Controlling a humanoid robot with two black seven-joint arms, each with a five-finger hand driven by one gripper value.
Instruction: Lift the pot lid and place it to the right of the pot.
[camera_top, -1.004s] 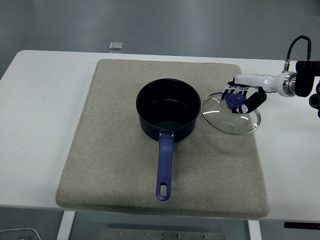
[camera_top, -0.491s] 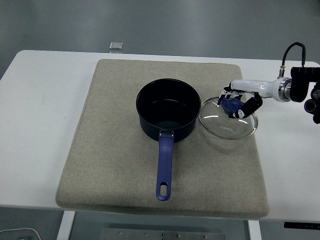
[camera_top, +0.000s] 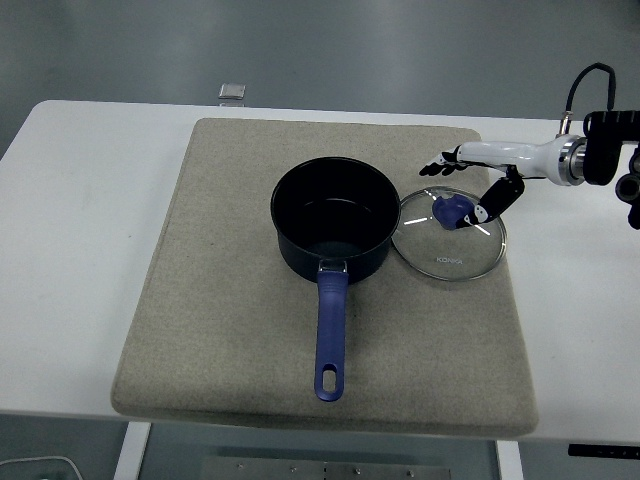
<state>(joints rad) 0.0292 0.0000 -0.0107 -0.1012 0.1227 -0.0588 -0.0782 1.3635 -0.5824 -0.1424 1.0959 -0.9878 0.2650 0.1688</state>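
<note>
We reach in from the right edge with our right arm (camera_top: 590, 160), its white forearm stretched out level toward the left. Our right hand (camera_top: 478, 180) is spread open and holds nothing: the fingers (camera_top: 440, 163) point left, and the thumb (camera_top: 492, 202) hangs lower, angled downward. Our left arm is out of sight.

Pot (camera_top: 335, 230) is being shown as dark, smooth, slightly glossy inside, with a shiny blue plastic-looking handle (camera_top: 329, 335). Lid (camera_top: 449, 236) is being seen as clear glass, a thin bright metal rim around it, and a glossy blue knob (camera_top: 450, 210). Mat (camera_top: 240, 300) is being read as matt beige cloth, rough-textured. Table (camera_top: 90, 200) is being shown as smooth matt white.
</note>
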